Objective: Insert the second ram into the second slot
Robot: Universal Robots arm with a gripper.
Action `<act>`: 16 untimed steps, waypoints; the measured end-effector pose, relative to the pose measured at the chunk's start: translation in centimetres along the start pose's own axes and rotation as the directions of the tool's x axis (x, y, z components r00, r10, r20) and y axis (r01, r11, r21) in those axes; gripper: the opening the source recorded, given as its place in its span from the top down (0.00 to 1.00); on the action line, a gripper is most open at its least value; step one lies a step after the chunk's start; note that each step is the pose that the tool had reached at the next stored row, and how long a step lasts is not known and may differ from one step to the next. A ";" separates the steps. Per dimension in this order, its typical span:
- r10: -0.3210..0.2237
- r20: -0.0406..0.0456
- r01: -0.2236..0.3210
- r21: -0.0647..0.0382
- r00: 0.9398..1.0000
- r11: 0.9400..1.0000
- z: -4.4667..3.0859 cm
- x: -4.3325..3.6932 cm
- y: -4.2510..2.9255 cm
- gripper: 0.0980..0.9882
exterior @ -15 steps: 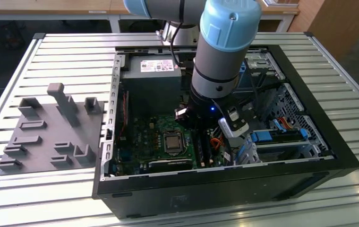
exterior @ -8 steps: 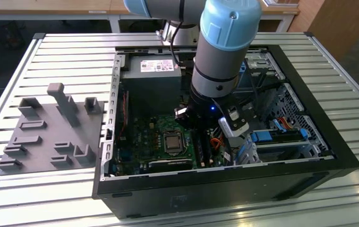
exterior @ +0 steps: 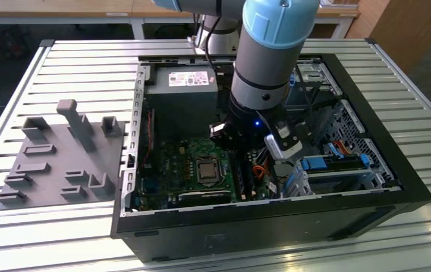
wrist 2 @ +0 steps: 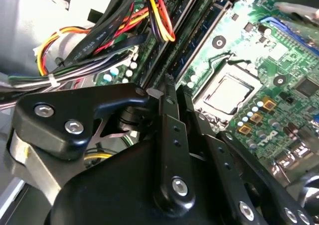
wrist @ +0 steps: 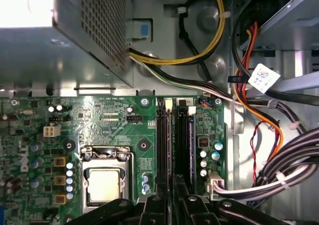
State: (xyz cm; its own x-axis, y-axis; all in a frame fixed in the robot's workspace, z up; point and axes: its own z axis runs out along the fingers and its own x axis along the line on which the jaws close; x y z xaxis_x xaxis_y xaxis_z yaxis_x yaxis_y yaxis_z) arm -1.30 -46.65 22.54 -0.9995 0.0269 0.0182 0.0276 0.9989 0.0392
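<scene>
On the slatted metal table, a grey fixture plate lies by the exterior view's left edge, beside the open computer case. The arm hides much of the motherboard. The gripper stands over the memory slots, fingers nearly together; whether they pinch the second ram, apparently seated there, I cannot tell.

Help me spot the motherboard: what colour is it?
Green motherboard, clearest in the first wrist view.
</scene>
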 end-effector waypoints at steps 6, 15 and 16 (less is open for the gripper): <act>0.000 0.000 0.000 0.000 1.000 1.000 -0.08 -0.01 0.00 0.97; 0.000 -0.001 0.000 0.001 1.000 1.000 0.54 -0.03 -0.03 0.97; 0.000 -0.001 0.000 0.001 1.000 1.000 0.58 -0.03 -0.03 0.97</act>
State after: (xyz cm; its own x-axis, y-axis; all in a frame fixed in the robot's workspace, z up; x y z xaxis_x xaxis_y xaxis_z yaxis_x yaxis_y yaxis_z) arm -1.28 -46.65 21.96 -0.9995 0.0269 0.0188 0.0276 0.9989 0.0386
